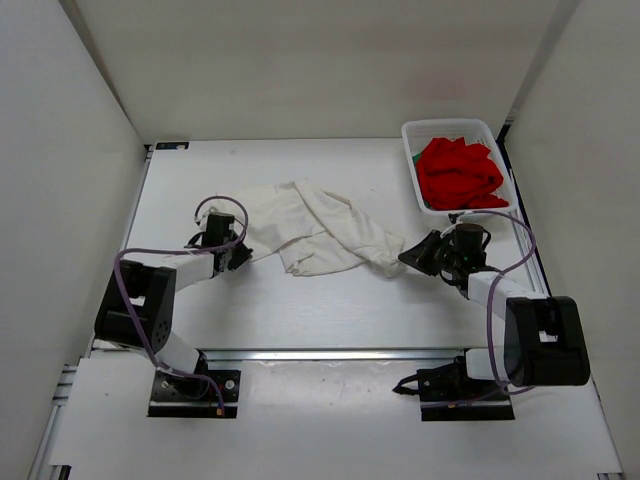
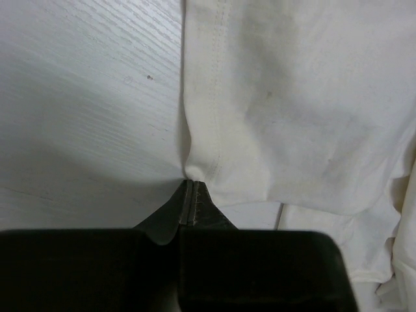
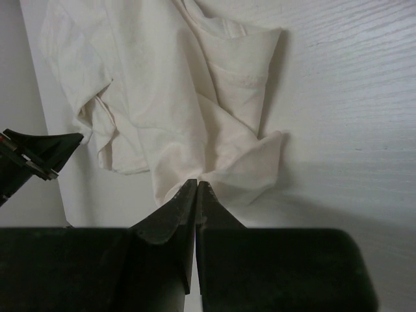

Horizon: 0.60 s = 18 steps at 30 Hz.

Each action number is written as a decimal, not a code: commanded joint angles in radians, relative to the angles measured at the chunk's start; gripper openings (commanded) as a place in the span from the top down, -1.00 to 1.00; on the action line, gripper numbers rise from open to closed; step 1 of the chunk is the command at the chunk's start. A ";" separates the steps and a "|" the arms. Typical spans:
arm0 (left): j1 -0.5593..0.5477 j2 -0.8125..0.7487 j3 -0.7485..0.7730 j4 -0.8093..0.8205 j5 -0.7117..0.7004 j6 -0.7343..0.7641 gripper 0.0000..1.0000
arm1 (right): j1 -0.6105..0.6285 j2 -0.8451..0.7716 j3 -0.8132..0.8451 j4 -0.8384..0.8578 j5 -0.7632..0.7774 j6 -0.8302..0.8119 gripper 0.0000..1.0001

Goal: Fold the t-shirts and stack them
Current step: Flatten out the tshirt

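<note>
1. We see the pale wood-grain table [image 1: 300,310] filling the middle of the top view, with white walls around it.
2. The white t-shirt [image 1: 315,232] lies crumpled and unfolded on the table at the centre of the frame, stretched between the two grippers. Its stitched hem runs down the left wrist view [image 2: 292,117], and its bunched folds fill the upper left of the right wrist view [image 3: 162,97].
3. The white mesh basket [image 1: 445,124] sits on the table in the upper right of the top view, well apart from the white t-shirt.
4. The red t-shirt [image 1: 458,172] is heaped inside that basket and fills most of it.
5. The left gripper [image 1: 243,255] is at the shirt's left end. Its jaws are clenched on the hem edge of the white t-shirt, tips pressed together with cloth between them [image 2: 189,190].
6. The right gripper [image 1: 405,258] is at the shirt's right end, below the basket. Its jaws are clenched on a fold at the cloth's lower corner [image 3: 196,188].
7. A sliver of green cloth [image 1: 428,205] peeks out beside the red one at the basket's lower left; we cannot tell its shape.
</note>
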<state>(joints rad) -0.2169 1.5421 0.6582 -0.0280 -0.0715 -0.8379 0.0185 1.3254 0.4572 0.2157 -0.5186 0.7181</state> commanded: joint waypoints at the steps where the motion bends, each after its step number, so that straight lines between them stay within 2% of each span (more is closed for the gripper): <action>1: 0.016 0.001 0.046 -0.058 0.002 0.036 1.00 | -0.014 -0.032 -0.003 0.018 -0.004 -0.012 1.00; 6: 0.101 -0.076 0.112 -0.107 0.068 0.109 1.00 | 0.017 -0.087 0.052 -0.116 -0.024 -0.048 1.00; 8: 0.172 -0.117 0.177 -0.133 0.140 0.135 1.00 | 0.096 -0.138 0.101 -0.194 -0.034 -0.072 0.99; 11: 0.275 -0.132 0.286 -0.191 0.173 0.180 1.00 | 0.194 -0.236 0.260 -0.392 -0.040 -0.104 1.00; 15: 0.329 -0.119 0.409 -0.220 0.217 0.207 1.00 | 0.228 -0.392 0.328 -0.467 -0.061 -0.056 1.00; 18: 0.349 -0.076 0.452 -0.230 0.236 0.204 1.00 | 0.216 -0.434 0.293 -0.454 -0.092 -0.006 1.00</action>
<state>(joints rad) 0.1139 1.4677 1.0657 -0.2058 0.1097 -0.6670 0.2462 0.9211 0.7670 -0.1658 -0.5697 0.6655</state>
